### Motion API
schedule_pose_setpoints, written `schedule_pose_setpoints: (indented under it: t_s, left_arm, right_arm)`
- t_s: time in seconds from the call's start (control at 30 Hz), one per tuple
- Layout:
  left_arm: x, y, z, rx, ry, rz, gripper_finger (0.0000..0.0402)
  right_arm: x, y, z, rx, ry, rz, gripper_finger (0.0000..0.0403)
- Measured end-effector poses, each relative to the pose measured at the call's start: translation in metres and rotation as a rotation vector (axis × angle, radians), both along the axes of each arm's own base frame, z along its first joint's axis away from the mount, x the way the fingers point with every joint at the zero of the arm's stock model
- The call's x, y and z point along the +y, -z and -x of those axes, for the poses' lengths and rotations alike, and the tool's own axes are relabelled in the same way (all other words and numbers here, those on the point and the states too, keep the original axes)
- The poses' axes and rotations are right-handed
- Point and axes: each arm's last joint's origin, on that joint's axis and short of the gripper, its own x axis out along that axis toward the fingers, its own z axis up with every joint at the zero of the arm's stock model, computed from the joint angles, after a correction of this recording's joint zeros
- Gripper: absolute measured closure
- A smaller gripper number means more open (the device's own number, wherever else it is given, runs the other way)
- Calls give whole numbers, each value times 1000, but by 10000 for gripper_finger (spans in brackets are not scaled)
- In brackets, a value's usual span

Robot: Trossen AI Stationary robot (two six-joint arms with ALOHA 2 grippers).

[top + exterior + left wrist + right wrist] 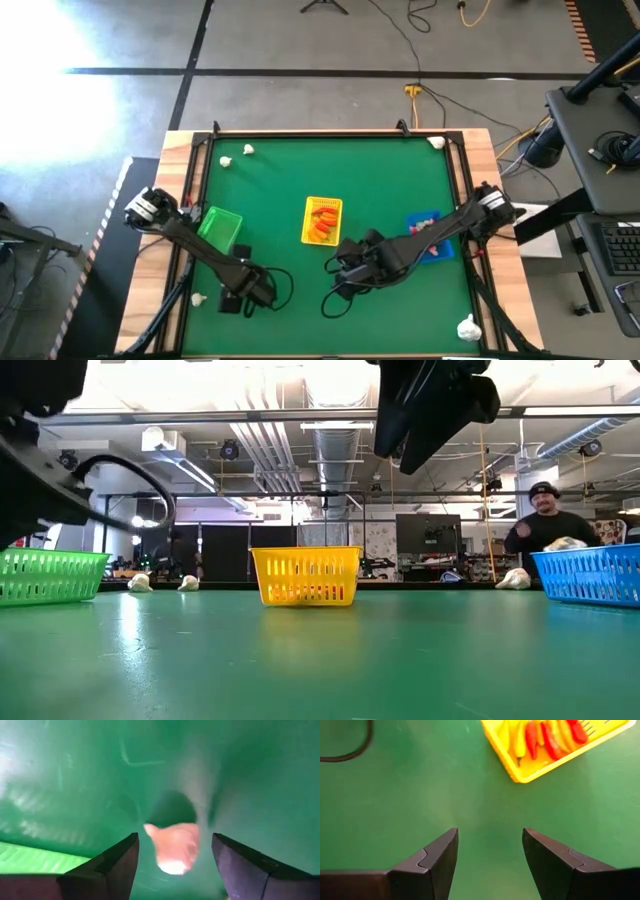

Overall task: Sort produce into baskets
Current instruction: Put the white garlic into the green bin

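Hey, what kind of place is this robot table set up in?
Most likely a robotics lab or workshop in an industrial-style space. Exposed ducts and pipes run across the open ceiling, cables trail over a bare concrete floor, and a person sits among monitors behind the table.

text: none legible | labels: none | brands: none | numbers: none

We take this for a robotics lab: exposed ceiling ducts (pixel 335 445) overhead, monitors (pixel 428 535) at twelve o'clock, cables (pixel 440 95) across a concrete floor (pixel 300 40), probably a shared workspace.
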Motion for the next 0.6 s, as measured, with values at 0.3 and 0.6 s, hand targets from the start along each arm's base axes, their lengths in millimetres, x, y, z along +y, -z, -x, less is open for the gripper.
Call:
schedule_pose_setpoints:
  t_s: [0.3,0.6]
  left_arm:
    - [0,14,-1,33,28,-51,172]
    - [1,13,0,6,-9,-98,283]
  right_arm:
    - [1,-3,-1,-8,-2,-13,190]
    - [0,-8,1,-21,-6,-17,190]
